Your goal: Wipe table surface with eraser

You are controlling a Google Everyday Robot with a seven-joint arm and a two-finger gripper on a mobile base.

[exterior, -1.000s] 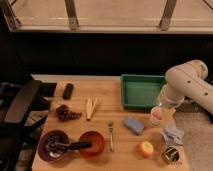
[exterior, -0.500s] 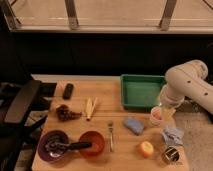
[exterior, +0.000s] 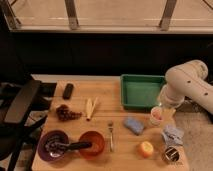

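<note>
The eraser point(exterior: 68, 90), a small black oblong block, lies at the far left of the light tan table surface point(exterior: 107, 102). My white arm point(exterior: 186, 84) reaches in from the right. My gripper point(exterior: 167, 110) hangs at its lower end, over the table's right side, just in front of the green tray point(exterior: 142, 90) and beside a pale cup point(exterior: 156, 116). The gripper is far from the eraser, across the whole width of the table.
On the table are a blue-grey pad point(exterior: 133, 125), a fork point(exterior: 111, 135), dark grapes point(exterior: 67, 114), pale sticks point(exterior: 91, 107), a purple bowl point(exterior: 54, 145), an orange bowl point(exterior: 92, 144), an orange fruit point(exterior: 146, 149), a crumpled cloth point(exterior: 172, 135) and a round can point(exterior: 171, 155). A black chair point(exterior: 22, 102) stands at left.
</note>
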